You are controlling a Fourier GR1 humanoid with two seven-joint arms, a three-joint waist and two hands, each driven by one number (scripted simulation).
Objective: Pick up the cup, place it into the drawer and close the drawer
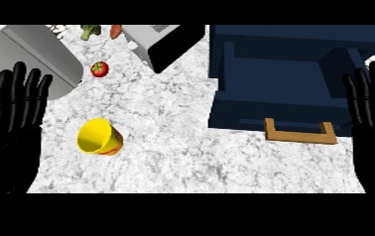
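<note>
A white speckled stone counter (pixel 190 150) is seen from steeply above. A small yellow cup with a red and green band near its base (pixel 99 137) stands upright on the counter at the lower left, its open mouth turned up. Nothing is touching it.

A dark blue drawer with a tan wooden handle (pixel 282 86) is pulled open at the right, its handle facing the lower edge of the view. The cup and the drawer are well apart, with bare counter between them.

The black left hand (pixel 22 106) is shown at the left edge, fingers straight and pointing up, holding nothing. The black right hand (pixel 361 103) is shown at the right edge beside the drawer, fingers likewise straight, holding nothing.

The cup lies just right of and slightly below the left hand, which is judged much the nearer; the right hand is far across the counter. The pick-up is judged not yet begun.

A small red tomato (pixel 99 69) sits above the cup, near a grey appliance (pixel 44 56).
</note>
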